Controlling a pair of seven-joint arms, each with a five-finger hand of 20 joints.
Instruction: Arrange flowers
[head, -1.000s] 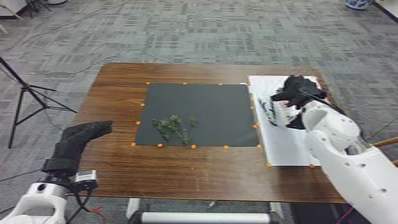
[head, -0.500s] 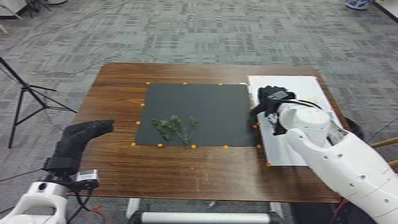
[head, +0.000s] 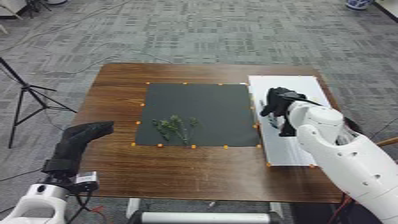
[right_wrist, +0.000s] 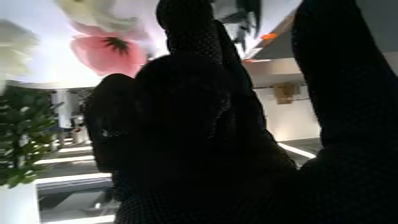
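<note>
My right hand (head: 281, 101) is over the white board (head: 290, 154), just past the right edge of the black mat (head: 191, 102); whether it is closed, or grips anything, I cannot tell. Close by it, in the right wrist view, is a pink flower (right_wrist: 97, 53), with a white bloom (right_wrist: 14, 46) also near; I cannot tell whether I touch either. Farther out, leftward and toward me, the green sprigs (head: 174, 129) lie flat on the mat's near half, left of its middle, stems toward its near edge, so their long axis runs roughly near to far. My left hand (head: 86, 134), open and relaxed beyond the mat's left edge, is nearer to those sprigs; the right is the one by the pink bloom. So I judge the next move is the right's: settle the flower first, because going for the sprigs means crossing the mat's right edge and lining up with their stems.
</note>
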